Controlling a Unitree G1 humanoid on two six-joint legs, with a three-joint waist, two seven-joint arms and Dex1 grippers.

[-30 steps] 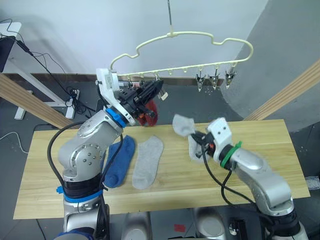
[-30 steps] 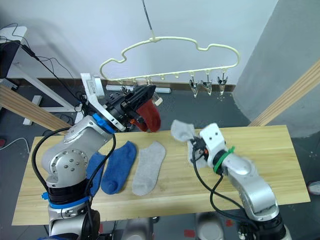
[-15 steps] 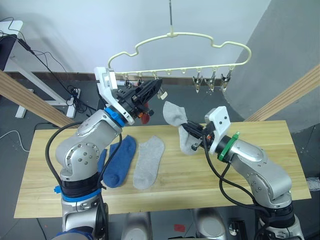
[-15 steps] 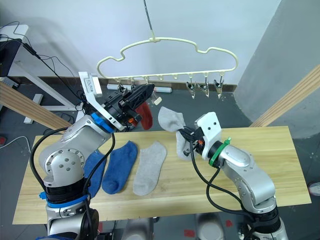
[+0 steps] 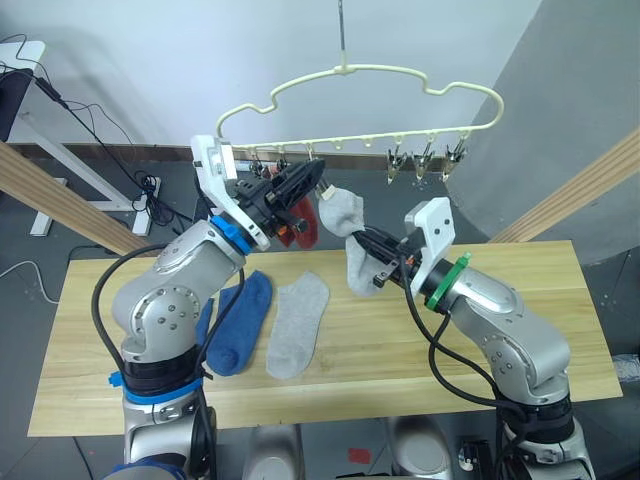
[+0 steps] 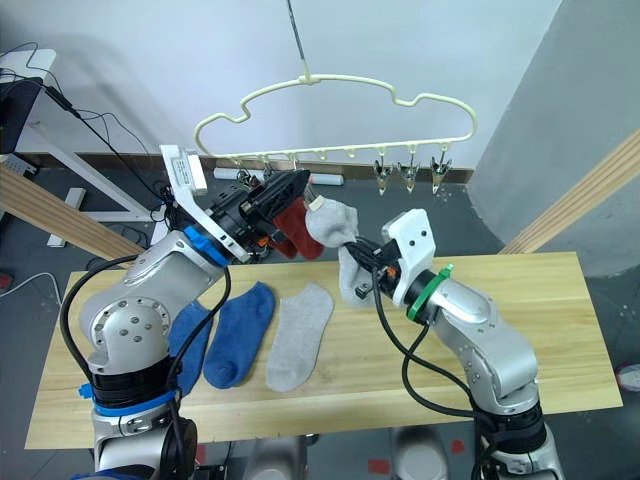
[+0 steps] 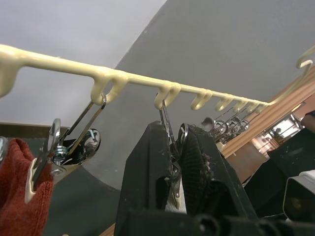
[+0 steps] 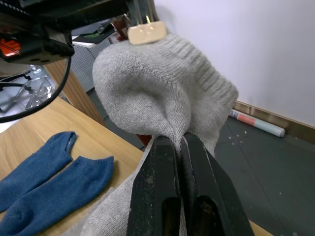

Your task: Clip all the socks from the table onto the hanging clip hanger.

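Observation:
The pale yellow clip hanger (image 5: 346, 68) hangs over the table (image 5: 560, 290). My left gripper (image 5: 318, 172) is raised to its clip row and shut on a metal clip (image 7: 170, 132), squeezing it. A rust red sock (image 5: 303, 222) hangs from a neighbouring clip. My right gripper (image 5: 372, 248) is shut on a light grey sock (image 5: 345, 215), whose cuff is lifted right up against the left fingertips and a beige clip tab (image 8: 146, 32). On the table's left lie two blue socks (image 5: 240, 320) and another light grey sock (image 5: 295, 325).
Three bare clips (image 5: 425, 158) hang at the hanger's right end. Slanted wooden poles stand at the left (image 5: 60, 205) and right (image 5: 580, 185). Cables and a white stand (image 5: 100, 130) are on the floor behind the table.
My right gripper has raised the grey sock further up and to the left, until it reaches the clip held by my left gripper. The left arm has barely moved.

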